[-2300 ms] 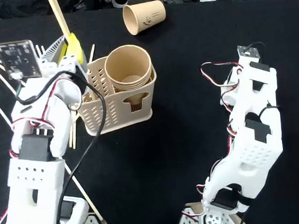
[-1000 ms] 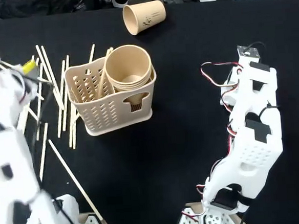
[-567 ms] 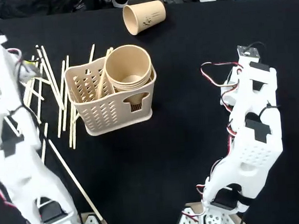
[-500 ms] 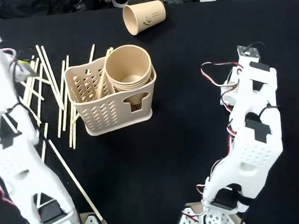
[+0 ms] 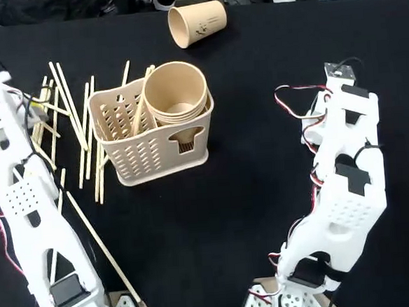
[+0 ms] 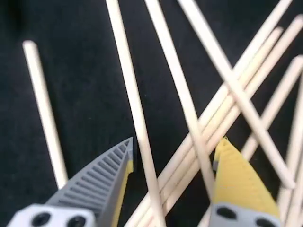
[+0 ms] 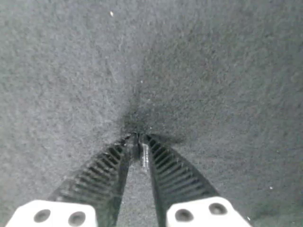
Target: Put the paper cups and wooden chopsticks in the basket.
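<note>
Currently left gripper (image 6: 176,142) is spread wide, empty, straddling several crossed chopsticks (image 6: 132,94) at upper left of the high view, beside the basket (image 5: 159,153). Risk: closing here likely pinches a tangle; extras could splay, slip or drop. Right gripper (image 7: 138,146) pinched closed, empty. Loose paper cup (image 5: 197,22) lies top centre.

A black-clothed table (image 5: 254,66) with dark clutter (image 5: 110,2) along its far edge.

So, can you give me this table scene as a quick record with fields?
Basket: upright on the black cloth, holding stacked cups and a chopstick.
Loose cup: on its side beyond the basket.
Loose chopsticks: scattered beside the basket.
Left gripper: open, low over the chopsticks.
Right gripper: shut, tips at the cloth.
</note>
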`<state>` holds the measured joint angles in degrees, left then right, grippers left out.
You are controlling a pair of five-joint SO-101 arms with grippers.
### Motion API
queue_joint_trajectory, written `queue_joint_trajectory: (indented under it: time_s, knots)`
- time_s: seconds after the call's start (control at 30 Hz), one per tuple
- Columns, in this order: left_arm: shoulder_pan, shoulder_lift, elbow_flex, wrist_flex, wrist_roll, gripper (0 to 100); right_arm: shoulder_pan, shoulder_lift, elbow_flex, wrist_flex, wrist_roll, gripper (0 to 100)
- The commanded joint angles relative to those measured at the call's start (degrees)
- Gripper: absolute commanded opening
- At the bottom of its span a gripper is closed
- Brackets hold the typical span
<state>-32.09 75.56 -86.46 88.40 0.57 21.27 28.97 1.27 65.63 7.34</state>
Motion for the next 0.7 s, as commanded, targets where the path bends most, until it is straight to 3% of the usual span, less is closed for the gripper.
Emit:
queue_joint_trajectory:
  time_s: [0.0, 0.13, 0.27, 0.53, 0.67]
  knots:
    - [-0.5, 0.5, 0.0, -0.8, -0.4, 27, -1.6, -1.3, 0.4, -0.6, 0.4, 1.1]
    - [-0.4, 2.1, 0.7, -0.5, -0.1, 23, -1.6, -1.3, 0.4, -0.6, 0.4, 1.1]
    - [0.0, 2.0, 0.4, -0.8, -0.5, 2, -1.6, -1.3, 0.4, -0.6, 0.3, 1.1]
    - [5.2, -0.6, -8.8, 12.7, -0.5, 3, -1.6, -1.3, 0.4, -0.6, 0.3, 1.1]
    - [6.5, -4.7, -8.1, 12.6, -0.2, 3, -1.6, -1.3, 0.4, -0.6, 0.3, 1.1]
